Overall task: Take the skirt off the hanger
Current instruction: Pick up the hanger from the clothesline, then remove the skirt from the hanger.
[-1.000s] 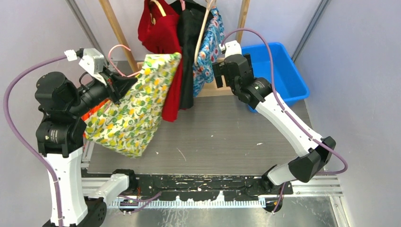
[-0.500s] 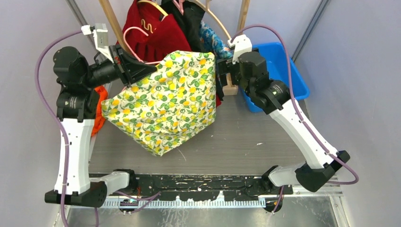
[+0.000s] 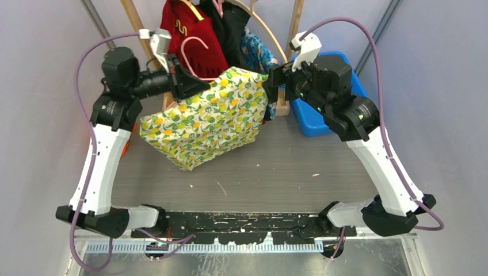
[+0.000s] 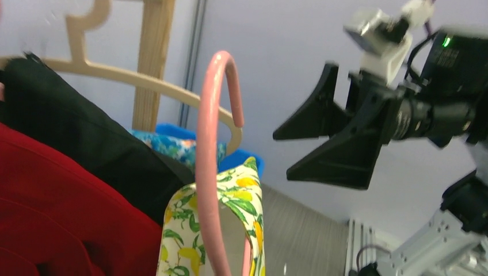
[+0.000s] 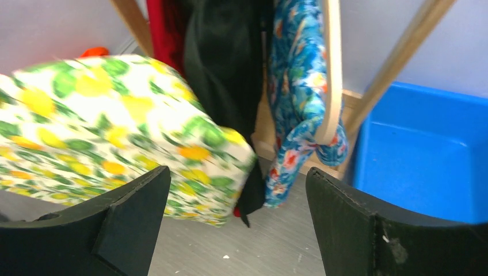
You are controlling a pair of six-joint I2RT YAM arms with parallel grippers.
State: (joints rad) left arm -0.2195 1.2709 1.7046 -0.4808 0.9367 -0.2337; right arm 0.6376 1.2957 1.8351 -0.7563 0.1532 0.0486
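1. Lemon-yellow and green print marks the skirt (image 3: 207, 118), spread across the upper middle of the top view and hanging above the grey table (image 3: 276, 172) without touching it.
2. Your left gripper (image 3: 187, 81), at upper left, looks clamped on the pink hanger (image 3: 194, 47) at the skirt's top left edge, though fabric hides the exact contact. That hold lifts hanger and skirt clear of the wooden rack (image 3: 133, 26), which gives the cloth room to slide off.
3. In the left wrist view the hanger rises through the centre, hooked on nothing, with the waistband draped around it at the bottom.
4. Your right gripper (image 3: 271, 86) sits just beside the skirt's top right corner, jaws spread wide and empty. In its wrist view that corner lies between the two fingers (image 5: 132, 224), nearer the right one.
5. It appears posed to pinch that corner and draw the skirt sideways while the left arm anchors the hanger.
6. Take care: the black garment (image 5: 224, 63) hangs right behind the corner, so closing could catch it too.
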